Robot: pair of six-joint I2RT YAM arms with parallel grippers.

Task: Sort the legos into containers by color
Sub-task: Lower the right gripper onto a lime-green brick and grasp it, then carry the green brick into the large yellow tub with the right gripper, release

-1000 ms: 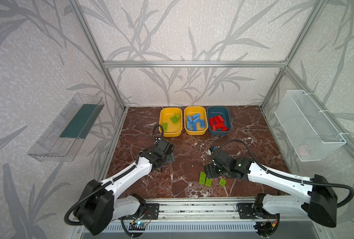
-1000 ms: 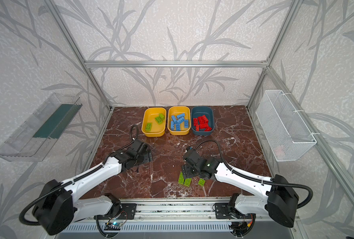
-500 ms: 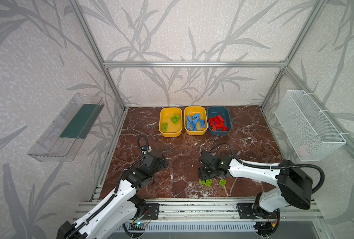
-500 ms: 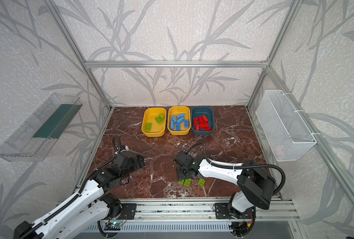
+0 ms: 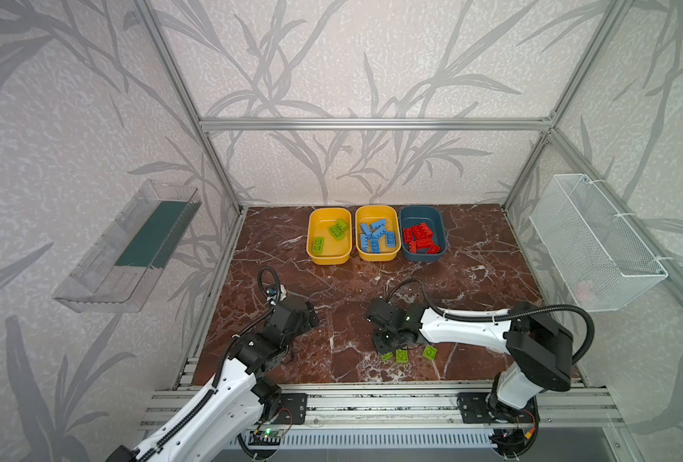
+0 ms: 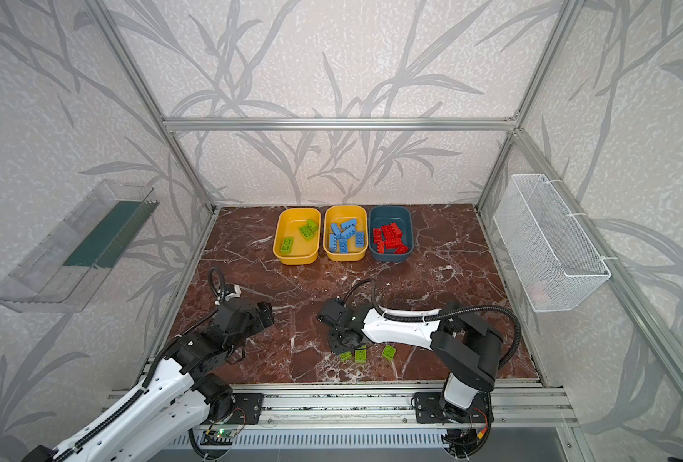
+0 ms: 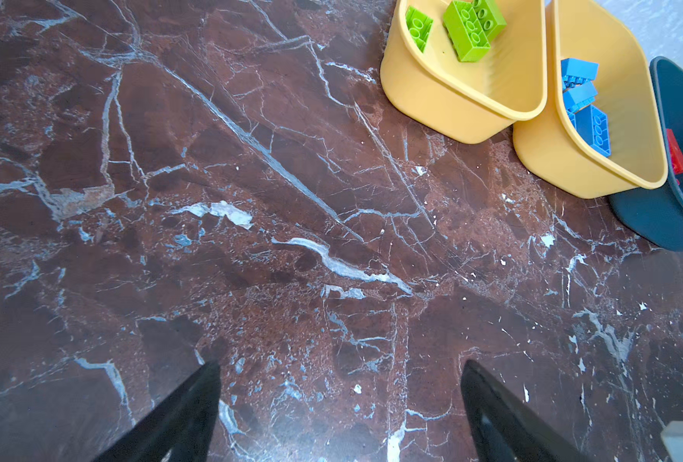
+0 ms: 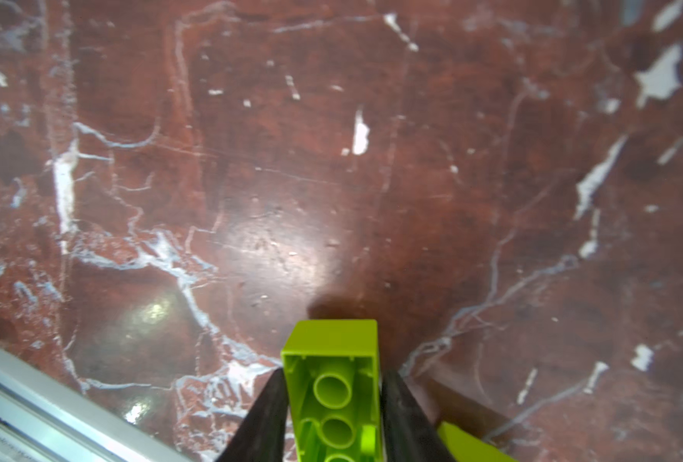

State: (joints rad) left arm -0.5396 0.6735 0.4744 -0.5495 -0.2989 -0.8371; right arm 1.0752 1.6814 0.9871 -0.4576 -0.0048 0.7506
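My right gripper (image 8: 331, 376) is shut on a lime green lego (image 8: 333, 360) whose hollow underside faces the wrist camera. In both top views it (image 5: 388, 347) stays low at the front of the table among three green legos (image 5: 402, 355) (image 6: 389, 352). Over bare marble at the front left, my left gripper (image 7: 339, 364) (image 5: 307, 317) is open and holds nothing. At the back stand a yellow tub (image 5: 329, 260) with green legos (image 5: 337, 229), a yellow tub (image 5: 376, 257) with blue legos (image 5: 375, 236), and a dark blue tub (image 5: 423, 259) with red legos (image 5: 420, 236).
A clear plastic tray (image 5: 132, 248) hangs on the left wall. On the right wall there is a white wire basket (image 5: 595, 248). An aluminium rail (image 8: 32, 408) runs along the table's front edge close to my right gripper.
The right gripper has dropped beside the green legos and closed on one. The left arm has pulled back from the middle toward the front left, still open.
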